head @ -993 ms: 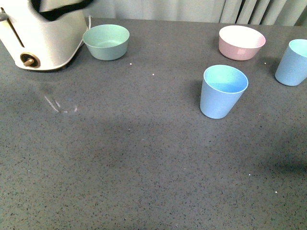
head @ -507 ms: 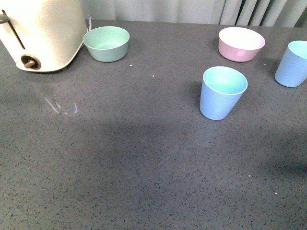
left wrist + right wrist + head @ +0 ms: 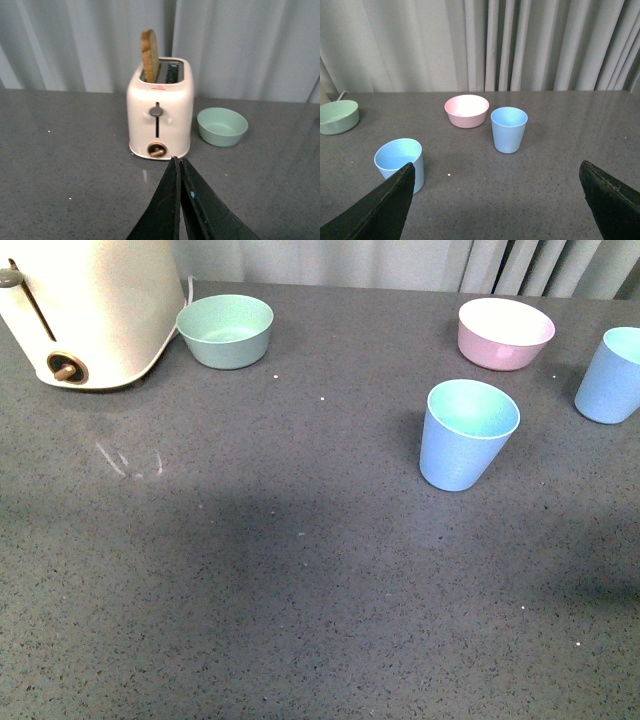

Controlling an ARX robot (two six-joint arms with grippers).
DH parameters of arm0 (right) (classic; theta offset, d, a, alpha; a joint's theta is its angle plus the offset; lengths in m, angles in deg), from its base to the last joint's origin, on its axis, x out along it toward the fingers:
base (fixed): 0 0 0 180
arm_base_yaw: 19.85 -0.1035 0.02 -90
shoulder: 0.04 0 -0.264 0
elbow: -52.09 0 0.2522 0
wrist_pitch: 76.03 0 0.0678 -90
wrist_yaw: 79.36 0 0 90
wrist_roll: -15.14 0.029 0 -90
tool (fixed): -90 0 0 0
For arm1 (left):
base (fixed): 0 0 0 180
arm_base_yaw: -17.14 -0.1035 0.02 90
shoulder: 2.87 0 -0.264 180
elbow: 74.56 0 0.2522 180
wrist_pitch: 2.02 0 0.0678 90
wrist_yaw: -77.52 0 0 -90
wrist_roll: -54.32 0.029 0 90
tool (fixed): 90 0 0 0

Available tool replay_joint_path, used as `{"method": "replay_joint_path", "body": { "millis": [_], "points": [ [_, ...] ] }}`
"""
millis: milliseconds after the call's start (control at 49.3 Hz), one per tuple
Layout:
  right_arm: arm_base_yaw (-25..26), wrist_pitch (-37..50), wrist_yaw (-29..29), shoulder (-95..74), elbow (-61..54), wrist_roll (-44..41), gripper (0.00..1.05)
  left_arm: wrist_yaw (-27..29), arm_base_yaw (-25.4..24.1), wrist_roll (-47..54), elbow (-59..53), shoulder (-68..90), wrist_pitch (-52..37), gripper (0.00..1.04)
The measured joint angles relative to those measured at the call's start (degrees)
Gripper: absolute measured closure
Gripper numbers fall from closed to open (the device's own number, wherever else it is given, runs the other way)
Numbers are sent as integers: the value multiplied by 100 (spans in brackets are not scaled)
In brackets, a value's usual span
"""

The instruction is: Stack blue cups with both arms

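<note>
Two light blue cups stand upright and apart on the grey table. One blue cup is right of the middle; the other blue cup stands at the right edge of the front view. Neither arm shows in the front view. My right gripper is open, its dark fingers wide apart, with both cups ahead of it and nothing between the fingers. My left gripper is shut with nothing in it, pointing at the toaster, with no cup in its view.
A cream toaster with a slice of bread stands at the far left. A mint-green bowl sits beside it. A pink bowl sits behind and between the cups. Curtains hang behind the table.
A dark shape over the toaster top one second ago is gone from the front view. The view has shifted slightly. The cups and bowls stay put.
</note>
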Motion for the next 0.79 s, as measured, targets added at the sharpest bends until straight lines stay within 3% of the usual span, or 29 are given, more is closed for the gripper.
{"method": "replay_joint_path", "body": {
  "millis": [101, 791],
  "points": [
    [0, 0, -4, 0, 0, 0, 9, -11, -168, -2, -205, -127, -118, 103],
    [0, 0, -4, -2, 0, 0, 9, -72, -177, 0, -308, -2918, 2459, 103]
  ]
}}
